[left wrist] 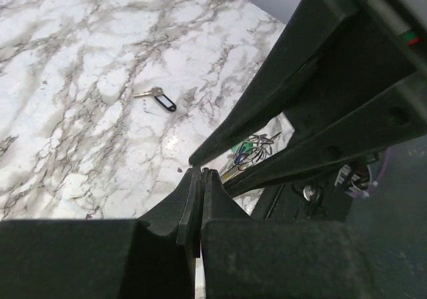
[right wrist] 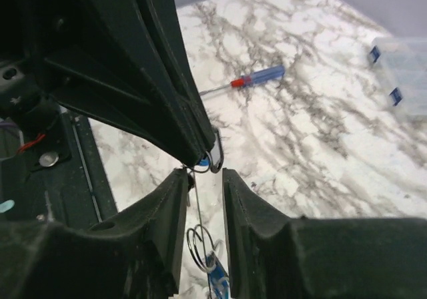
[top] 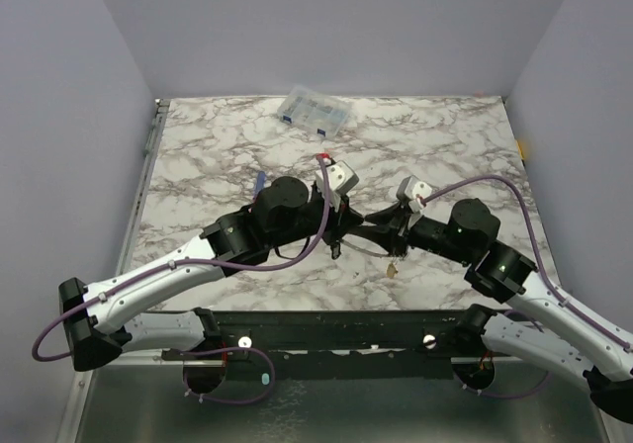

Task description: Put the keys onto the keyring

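My two grippers meet at the table's middle. My left gripper (top: 338, 233) (left wrist: 201, 173) is shut. In the right wrist view its fingertips (right wrist: 200, 145) pinch the wire keyring. The thin grey keyring (right wrist: 199, 199) (top: 368, 252) runs down from there between my right gripper's jaws (right wrist: 203, 182) (top: 389, 233), which stand slightly apart around the wire. Keys on the hoop hang below: a split ring with a blue tag (right wrist: 215, 272), and green and blue tags (left wrist: 245, 149). One black-tagged key (left wrist: 160, 101) lies alone on the marble.
The red-and-blue screwdriver (right wrist: 248, 80) (top: 259, 181) lies on the marble behind the left arm. The clear compartment box (top: 314, 110) (right wrist: 401, 69) stands at the back. The black base rail (top: 326, 329) runs along the near edge.
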Robot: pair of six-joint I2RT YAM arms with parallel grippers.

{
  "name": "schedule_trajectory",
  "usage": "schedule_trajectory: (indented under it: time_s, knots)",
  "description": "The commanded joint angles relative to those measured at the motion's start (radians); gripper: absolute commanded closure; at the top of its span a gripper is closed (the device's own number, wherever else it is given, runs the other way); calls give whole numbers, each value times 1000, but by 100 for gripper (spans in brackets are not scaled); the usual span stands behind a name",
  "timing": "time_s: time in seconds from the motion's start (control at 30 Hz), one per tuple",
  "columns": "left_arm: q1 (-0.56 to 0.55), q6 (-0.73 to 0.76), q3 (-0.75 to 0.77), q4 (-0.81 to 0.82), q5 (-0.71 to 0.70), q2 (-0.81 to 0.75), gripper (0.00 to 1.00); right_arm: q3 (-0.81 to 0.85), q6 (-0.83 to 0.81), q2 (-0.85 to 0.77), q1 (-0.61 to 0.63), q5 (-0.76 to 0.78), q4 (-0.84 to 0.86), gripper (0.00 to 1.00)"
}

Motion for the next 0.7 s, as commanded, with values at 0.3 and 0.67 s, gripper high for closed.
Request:
schedule_trajectory:
  time_s: [0.3,0.67]
  knots:
    - [5,60,-214,297,-132,-127,100,77,97,9,-4,53,72,30]
    - [3,208,-569,823,-128,-342,100,23,70,-47,-4,58,138,28]
